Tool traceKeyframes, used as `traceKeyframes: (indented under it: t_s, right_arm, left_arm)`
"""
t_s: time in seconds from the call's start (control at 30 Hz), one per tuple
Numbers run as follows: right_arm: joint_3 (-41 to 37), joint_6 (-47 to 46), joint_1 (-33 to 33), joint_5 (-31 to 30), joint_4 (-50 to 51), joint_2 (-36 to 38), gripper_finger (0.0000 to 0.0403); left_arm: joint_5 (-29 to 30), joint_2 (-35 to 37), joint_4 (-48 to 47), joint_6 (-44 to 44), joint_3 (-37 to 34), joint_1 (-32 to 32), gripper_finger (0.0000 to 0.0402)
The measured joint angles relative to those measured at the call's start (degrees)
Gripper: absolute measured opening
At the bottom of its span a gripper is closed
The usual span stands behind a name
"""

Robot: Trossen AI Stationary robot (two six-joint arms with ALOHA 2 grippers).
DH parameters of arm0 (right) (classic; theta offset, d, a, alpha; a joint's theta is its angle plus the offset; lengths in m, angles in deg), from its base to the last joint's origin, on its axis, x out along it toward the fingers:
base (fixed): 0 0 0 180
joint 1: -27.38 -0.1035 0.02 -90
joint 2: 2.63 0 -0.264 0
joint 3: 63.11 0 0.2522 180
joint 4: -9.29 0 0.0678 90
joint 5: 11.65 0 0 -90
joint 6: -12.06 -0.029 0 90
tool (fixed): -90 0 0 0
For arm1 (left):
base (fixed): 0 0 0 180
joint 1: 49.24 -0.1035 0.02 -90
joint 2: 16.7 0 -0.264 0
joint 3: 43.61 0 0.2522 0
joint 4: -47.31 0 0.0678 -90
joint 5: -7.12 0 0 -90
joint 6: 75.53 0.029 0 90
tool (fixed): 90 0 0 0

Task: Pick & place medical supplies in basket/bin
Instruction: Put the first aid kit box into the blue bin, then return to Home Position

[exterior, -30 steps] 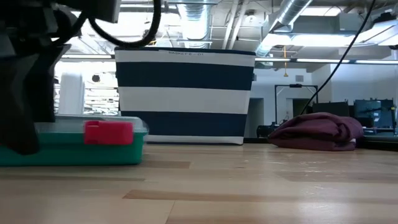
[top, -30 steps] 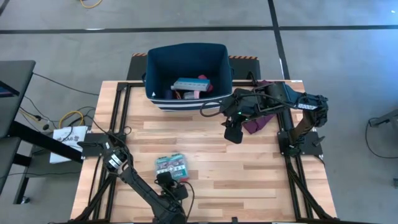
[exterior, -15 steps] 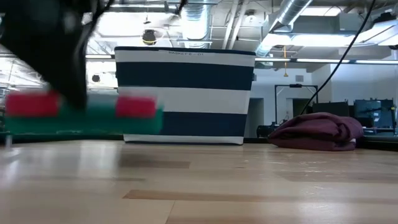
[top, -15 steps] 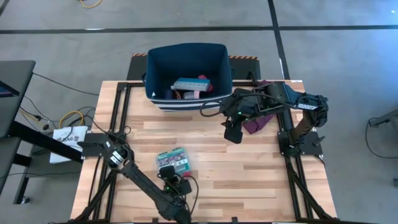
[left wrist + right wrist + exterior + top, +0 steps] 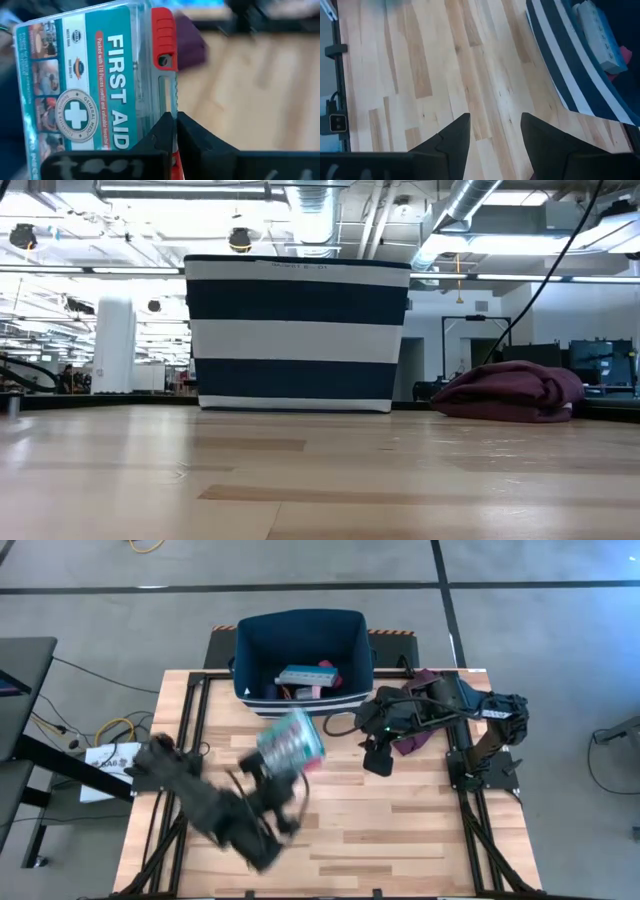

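The jaws of the left gripper [image 5: 175, 131] are pinched on the red-latched edge of the teal first-aid box [image 5: 291, 739], which is held lifted above the table [image 5: 400, 820], just in front of the navy striped bin [image 5: 300, 635]. The jaws of the right gripper [image 5: 492, 132] are spread, with nothing between them; it is held over bare wood beside the bin's striped wall. A light-blue pill strip [image 5: 297, 673] is seen inside the bin. A maroon cloth [image 5: 510, 392] is lying right of the bin.
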Motion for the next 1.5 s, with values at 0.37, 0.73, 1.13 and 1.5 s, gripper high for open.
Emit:
traceKeyframes:
  t_s: [0.37,0.73,1.13,1.5]
  right_arm:
    - [0.0,0.0,-1.7,-2.9,0.0,0.0,0.0170]
    - [0.0,6.2,-1.5,-4.4,0.7,0.0,0.0170]
    - [0.0,12.5,-1.4,-4.5,2.3,0.0,0.0170]
    - [0.0,12.5,-1.2,-4.4,2.2,0.0,0.0170]
  left_arm:
    - [-5.8,10.3,0.2,13.2,-0.1,-33.4,0.0000]
    - [-36.4,1.0,28.4,38.1,-5.5,-60.0,0.0000]
    - [-49.5,-11.3,32.3,44.1,-5.6,-69.4,0.0019]
    - [-51.8,-10.5,26.6,51.3,-1.0,-68.5,0.0073]
